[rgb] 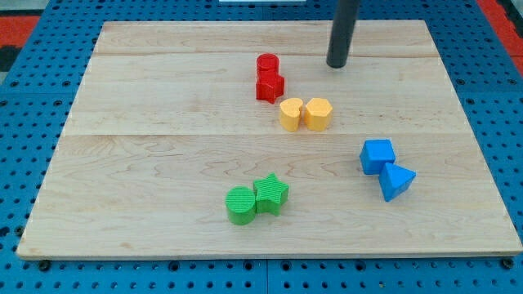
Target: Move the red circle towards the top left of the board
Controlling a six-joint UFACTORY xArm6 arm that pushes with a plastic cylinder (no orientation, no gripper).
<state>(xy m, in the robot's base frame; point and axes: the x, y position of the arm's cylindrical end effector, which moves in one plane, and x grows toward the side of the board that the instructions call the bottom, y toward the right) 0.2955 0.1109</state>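
blue pegboard surface [49, 33], pale wooden board [163, 163]

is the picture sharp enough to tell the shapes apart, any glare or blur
Camera view: even, soft light, no glare on the wooden board; only faint shadows beside the blocks. The red circle and green star read clearly. My tip, toward the view's right of the red circle, is sharp; the rod's top is cropped.

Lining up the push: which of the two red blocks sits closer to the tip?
The red circle, the upper one of the pair. It lies to the left of my tip, while the red star-like block touches it from below, farther off.
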